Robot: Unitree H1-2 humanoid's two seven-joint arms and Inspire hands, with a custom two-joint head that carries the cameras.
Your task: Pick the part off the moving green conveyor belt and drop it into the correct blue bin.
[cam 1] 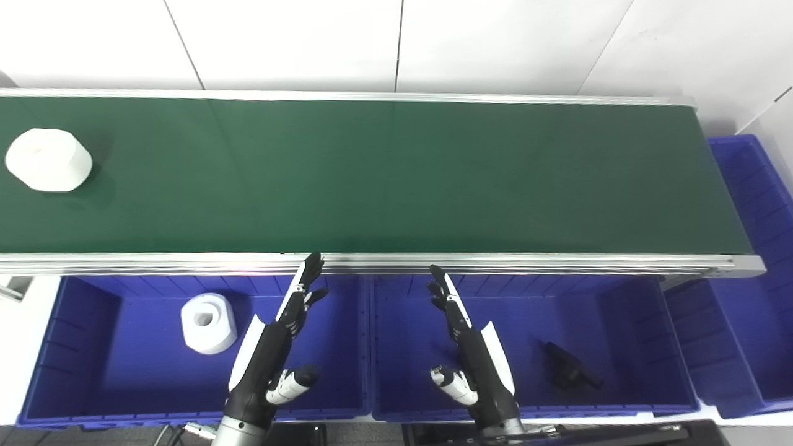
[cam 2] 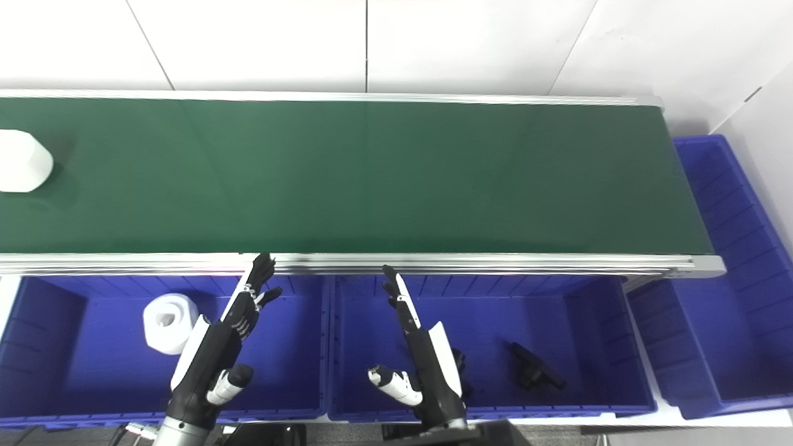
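A white faceted part lies on the green conveyor belt at its far left; in the right eye view it is cut by the frame edge. My left hand is open and empty, fingers straight, held above the left blue bin just short of the belt's near rail. My right hand is open and empty above the middle blue bin. Both hands are far to the right of the white part.
A white ring-shaped part lies in the left bin. A black part lies in the middle bin. A third blue bin stands past the belt's right end. The belt's aluminium rail runs behind the bins.
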